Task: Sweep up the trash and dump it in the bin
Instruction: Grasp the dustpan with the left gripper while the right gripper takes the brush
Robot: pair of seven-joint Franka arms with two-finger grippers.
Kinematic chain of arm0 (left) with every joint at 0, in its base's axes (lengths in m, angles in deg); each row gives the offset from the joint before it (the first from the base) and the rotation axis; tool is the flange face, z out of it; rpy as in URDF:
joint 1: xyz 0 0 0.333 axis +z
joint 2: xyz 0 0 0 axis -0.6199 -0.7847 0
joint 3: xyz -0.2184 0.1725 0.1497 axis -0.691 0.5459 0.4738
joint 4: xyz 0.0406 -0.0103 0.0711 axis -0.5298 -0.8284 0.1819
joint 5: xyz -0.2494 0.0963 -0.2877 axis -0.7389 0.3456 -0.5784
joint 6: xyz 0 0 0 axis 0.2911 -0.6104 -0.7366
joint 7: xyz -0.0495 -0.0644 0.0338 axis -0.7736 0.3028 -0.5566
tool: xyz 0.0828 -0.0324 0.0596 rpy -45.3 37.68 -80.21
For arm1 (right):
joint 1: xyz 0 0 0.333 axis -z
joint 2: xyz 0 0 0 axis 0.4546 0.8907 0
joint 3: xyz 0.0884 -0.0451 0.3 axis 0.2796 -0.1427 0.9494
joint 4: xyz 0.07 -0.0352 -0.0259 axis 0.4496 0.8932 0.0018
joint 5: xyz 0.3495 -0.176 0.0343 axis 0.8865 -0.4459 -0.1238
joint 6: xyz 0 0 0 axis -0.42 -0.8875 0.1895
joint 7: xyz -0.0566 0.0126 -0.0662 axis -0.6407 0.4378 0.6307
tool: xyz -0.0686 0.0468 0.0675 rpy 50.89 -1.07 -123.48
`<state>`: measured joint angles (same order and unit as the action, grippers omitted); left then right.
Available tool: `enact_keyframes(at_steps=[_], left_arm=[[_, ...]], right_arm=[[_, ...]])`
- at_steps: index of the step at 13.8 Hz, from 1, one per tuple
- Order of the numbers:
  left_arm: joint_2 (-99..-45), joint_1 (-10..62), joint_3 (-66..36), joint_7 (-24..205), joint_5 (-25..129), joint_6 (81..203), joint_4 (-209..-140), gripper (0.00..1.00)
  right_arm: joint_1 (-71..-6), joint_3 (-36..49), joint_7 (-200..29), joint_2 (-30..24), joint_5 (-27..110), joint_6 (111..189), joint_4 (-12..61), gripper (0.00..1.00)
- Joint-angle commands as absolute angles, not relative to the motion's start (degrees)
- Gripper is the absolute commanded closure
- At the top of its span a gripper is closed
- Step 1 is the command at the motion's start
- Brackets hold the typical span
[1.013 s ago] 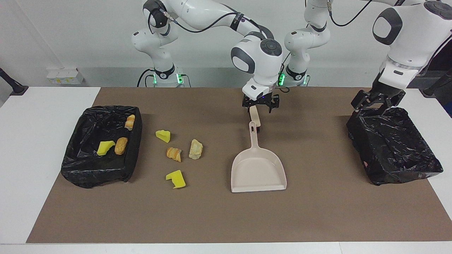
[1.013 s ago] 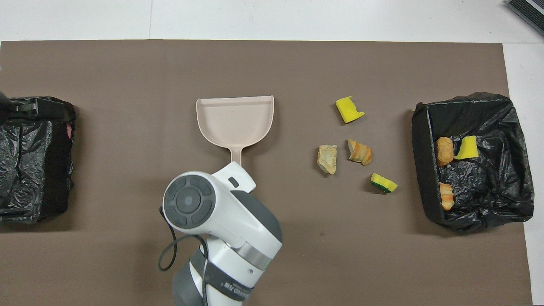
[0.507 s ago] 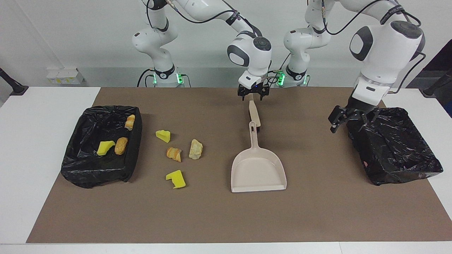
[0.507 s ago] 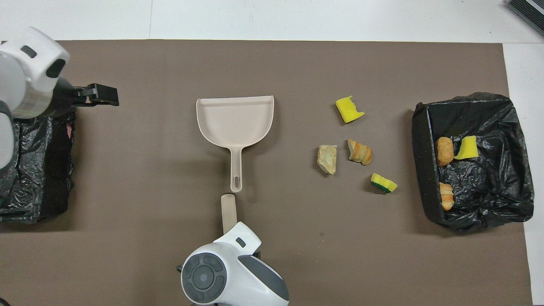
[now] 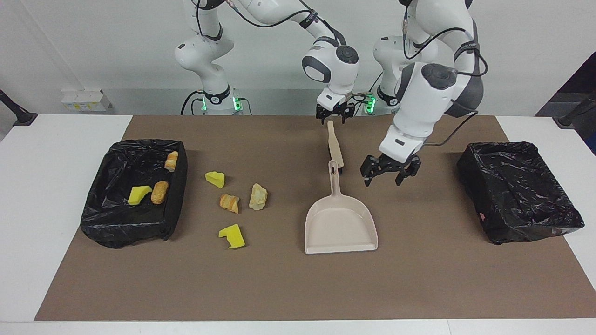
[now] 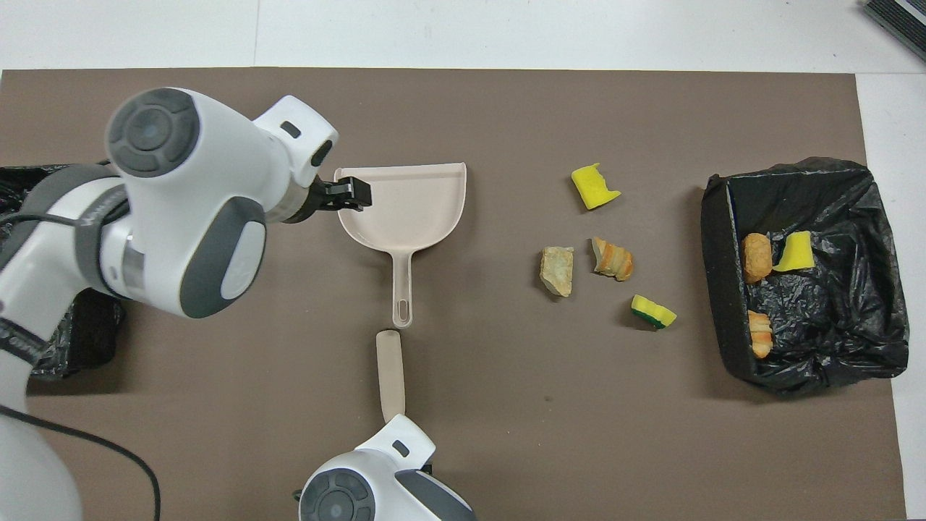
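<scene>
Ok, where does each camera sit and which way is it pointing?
Facing view: high across the table, looking at the robots; both arms show down to their bases, left pincer over the mat beside the dustpan, right pincer at the brush's end.
Overhead view: above the robots' end, looking forward and steeply down; shows the left wrist and pincer over the dustpan's edge, just the right wrist's top.
Shared: dustpan, brush, loose scraps and the scrap-holding bin, half a turn apart.
</scene>
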<state>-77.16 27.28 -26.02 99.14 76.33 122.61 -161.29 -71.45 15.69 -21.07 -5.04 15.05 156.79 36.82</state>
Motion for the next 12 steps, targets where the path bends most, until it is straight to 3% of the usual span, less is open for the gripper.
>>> enact_keyframes(at_steps=[1,2,3,7,9,12], left_arm=[[-78.9,22.9,-25.1,100.3,77.3,124.7,-163.1,0.00],[-79.0,21.5,-25.1,100.3,77.3,125.8,-165.2,0.00],[-78.9,21.0,-25.2,100.3,77.3,126.6,-166.6,0.00],[-78.8,18.7,-25.3,101.4,77.0,126.4,-170.9,0.00],[-78.5,18.6,-25.3,101.8,76.9,126.6,-171.8,0.00],[-78.9,17.8,-25.3,101.8,76.9,127.0,-171.9,0.00]], right_arm=[[-70.8,16.1,-19.0,-6.7,16.3,157.7,38.6,0.64],[-70.8,16.1,-18.9,-6.8,16.4,157.5,38.6,0.87],[-70.8,16.1,-17.9,-7.4,16.4,157.2,38.6,1.00],[-70.6,16.0,-13.5,-9.9,16.4,154.1,38.7,1.00],[-70.2,15.9,-9.9,-12.4,16.4,149.0,39.1,1.00],[-68.4,15.8,-7.4,-18.9,16.4,147.3,46.9,1.00]])
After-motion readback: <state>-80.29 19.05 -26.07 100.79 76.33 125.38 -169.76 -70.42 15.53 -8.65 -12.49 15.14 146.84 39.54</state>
